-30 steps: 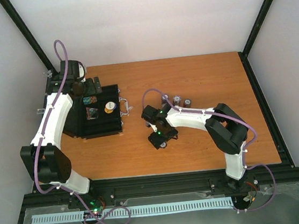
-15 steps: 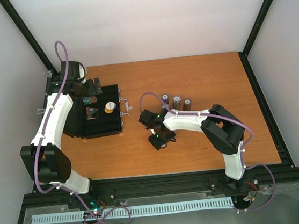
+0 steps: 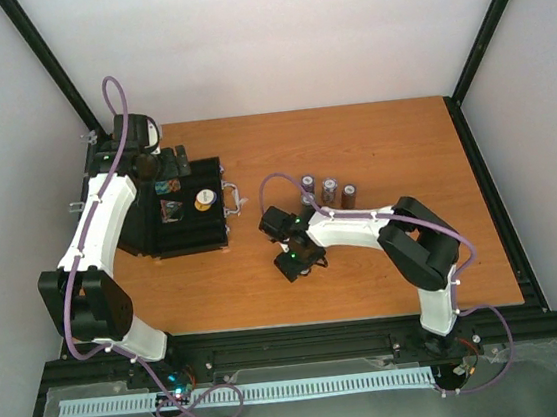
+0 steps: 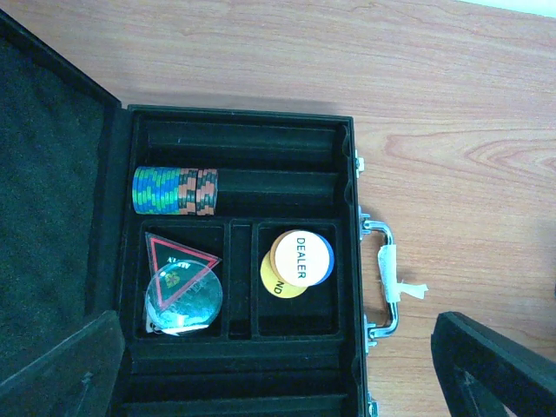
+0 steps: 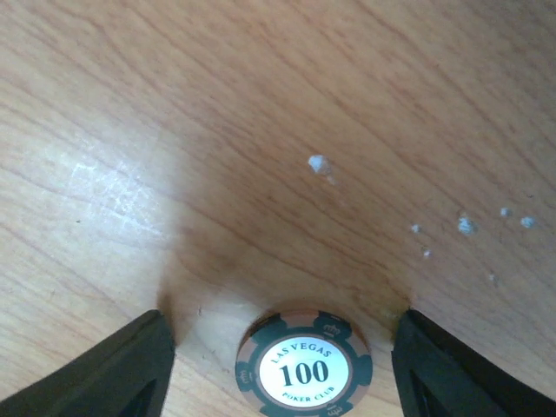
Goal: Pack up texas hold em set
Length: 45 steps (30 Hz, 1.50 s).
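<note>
The black case (image 4: pixel 234 130) lies open at the table's left, its handle (image 4: pixel 387 276) to the right; it also shows in the top view (image 3: pixel 194 240). It holds a striped chip stack (image 4: pixel 174 190) on its side, a dark red-edged triangular token (image 4: pixel 178 254), a clear disc (image 4: pixel 184 302) and dealer discs (image 4: pixel 301 254). My left gripper (image 4: pixel 276 320) hovers open and empty above the case. My right gripper (image 5: pixel 282 347) is open, its fingers either side of a green-and-brown "100" chip (image 5: pixel 304 369) on the table. Four chip stacks (image 3: pixel 329 189) stand behind the right gripper (image 3: pixel 288 240).
The case lid (image 4: pixel 48 208) lies open to the left, near the table's left edge. Small white flecks (image 5: pixel 317 163) dot the wood ahead of the right gripper. Black frame posts stand at the table's back corners.
My right gripper has shifted a little to the left, toward the case, then settled. The left arm and the case have not moved.
</note>
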Each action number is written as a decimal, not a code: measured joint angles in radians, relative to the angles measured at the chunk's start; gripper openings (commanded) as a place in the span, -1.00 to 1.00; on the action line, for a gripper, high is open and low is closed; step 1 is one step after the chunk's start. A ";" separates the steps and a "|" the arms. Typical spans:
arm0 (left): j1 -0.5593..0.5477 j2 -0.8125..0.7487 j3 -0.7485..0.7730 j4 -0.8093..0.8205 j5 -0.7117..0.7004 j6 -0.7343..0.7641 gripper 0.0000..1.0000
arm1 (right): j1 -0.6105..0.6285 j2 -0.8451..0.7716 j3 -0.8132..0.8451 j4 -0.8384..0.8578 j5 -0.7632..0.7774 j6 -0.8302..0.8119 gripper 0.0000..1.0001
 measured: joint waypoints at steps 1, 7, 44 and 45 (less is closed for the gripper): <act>0.000 0.000 0.000 0.000 0.000 0.000 0.99 | 0.002 -0.002 -0.003 0.003 0.000 0.000 0.46; 0.000 0.001 0.000 0.000 0.000 0.000 0.99 | 0.005 -0.008 -0.013 0.012 0.005 0.001 0.40; 0.000 0.045 0.000 0.000 0.007 0.000 1.00 | 0.021 -0.035 -0.044 -0.022 0.042 0.095 0.49; 0.000 0.045 0.000 0.000 0.007 0.000 1.00 | 0.022 -0.035 -0.044 -0.023 0.042 0.099 0.48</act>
